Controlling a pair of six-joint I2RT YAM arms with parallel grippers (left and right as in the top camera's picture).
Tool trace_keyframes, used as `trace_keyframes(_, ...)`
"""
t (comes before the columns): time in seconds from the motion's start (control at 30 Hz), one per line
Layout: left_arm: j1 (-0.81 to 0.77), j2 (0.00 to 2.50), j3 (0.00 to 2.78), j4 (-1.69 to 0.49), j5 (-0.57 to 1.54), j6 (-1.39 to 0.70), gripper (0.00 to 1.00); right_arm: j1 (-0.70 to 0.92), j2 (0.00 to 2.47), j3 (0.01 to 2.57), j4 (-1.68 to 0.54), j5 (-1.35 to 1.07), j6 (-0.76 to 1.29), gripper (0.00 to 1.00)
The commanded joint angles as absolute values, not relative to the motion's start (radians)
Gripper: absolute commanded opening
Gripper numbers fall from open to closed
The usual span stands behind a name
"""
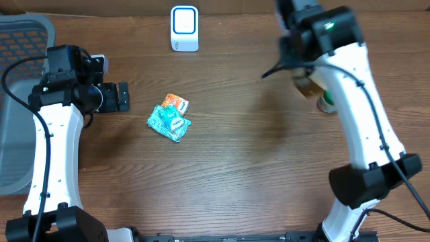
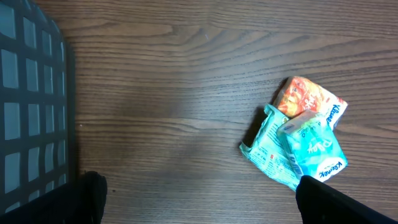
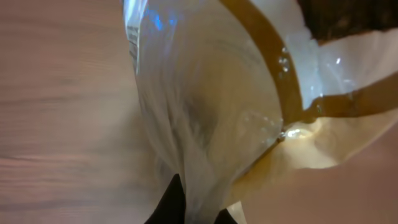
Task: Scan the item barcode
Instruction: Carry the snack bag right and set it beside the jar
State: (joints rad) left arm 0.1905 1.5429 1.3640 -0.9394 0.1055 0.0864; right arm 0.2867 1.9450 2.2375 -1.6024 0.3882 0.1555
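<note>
Overhead view of a wooden bench point(image 1: 235, 168) with two robot arms, read with 12 o'clock at the far edge.

The right arm point(image 1: 356, 87) reaches up from the 5 o'clock corner to about 1 o'clock. Its elbow is high and its wrist is bent over the bench. The right jaws are closed on a clear packet point(image 3: 211, 106) with tan and brown inside, held above the surface. In the wrist view the packet fills the frame and extends away from the jaw tips. Its long axis appears to run on from the jaws, though the close view makes that uncertain. No barcode can be seen on it in any view.

A white scanner point(image 1: 184, 28) stands at 12 o'clock. From the held packet it lies between 9 and 10 o'clock, well apart, with bare wood between them. The coming move leads away from the scanner: the packet is likely about to be laid down on the right side of the bench.

The left arm point(image 1: 57, 128) rises along the 9 o'clock side beside a grey basket point(image 1: 20, 81). The left jaws are wide open and hold nothing. They point toward 3 o'clock at a small heap of tissue packs point(image 1: 169, 117) near the centre, not touching it. This arm is about as near the scanner as the right arm, but its jaws are empty.

A green-and-white object point(image 1: 327, 102) sits just beside the right arm — too small to identify.
</note>
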Motion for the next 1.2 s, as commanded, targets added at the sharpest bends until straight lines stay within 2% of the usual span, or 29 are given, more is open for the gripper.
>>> trace_keyframes(0.0, 0.19, 1.543, 1.371, -0.938, 0.12, 0.112, 1.0, 0.209, 1.949, 2.23, -1.637, 0.337, 0.287, 0.04)
trace_keyframes(0.23, 0.19, 1.543, 1.371, -0.938, 0.121, 0.112, 1.0, 0.115, 1.949, 2.069, -1.604, 0.18, 0.177, 0.04)
trace_keyframes(0.5, 0.189, 1.543, 1.371, -0.938, 0.121, 0.112, 1.0, 0.085, 1.949, 1.766, -1.402, 0.194, 0.174, 0.04)
trace_keyframes(0.67, 0.189, 1.543, 1.371, -0.938, 0.121, 0.112, 1.0, 0.048, 1.949, 1.666, -1.298, 0.208, 0.174, 0.05)
trace_keyframes(0.7, 0.189, 1.543, 1.371, -0.938, 0.121, 0.112, 0.99, 0.04, 1.949, 1.661, -1.294, 0.208, 0.174, 0.09)
trace_keyframes(0.73, 0.189, 1.543, 1.371, -0.938, 0.121, 0.112, 1.0, 0.031, 1.949, 1.661, -1.294, 0.208, 0.175, 0.17)
trace_keyframes(0.77, 0.189, 1.543, 1.371, -0.938, 0.121, 0.112, 1.0, 0.022, 1.949, 1.661, -1.292, 0.208, 0.175, 0.36)
trace_keyframes(0.8, 0.189, 1.543, 1.371, -0.938, 0.121, 0.112, 0.99, 0.014, 1.949, 1.663, -1.291, 0.208, 0.175, 0.49)
trace_keyframes(0.87, 0.189, 1.543, 1.371, -0.938, 0.121, 0.112, 1.0, 0.003, 1.949, 1.672, -1.295, 0.207, 0.175, 0.59)
trace_keyframes(1.0, 0.189, 1.543, 1.371, -0.938, 0.121, 0.112, 0.99, -0.002, 1.948, 1.728, -1.328, 0.207, 0.179, 0.67)
trace_keyframes(1.17, 0.189, 1.543, 1.371, -0.938, 0.121, 0.112, 0.99, 0.002, 1.946, 1.853, -1.371, 0.11, 0.182, 0.66)
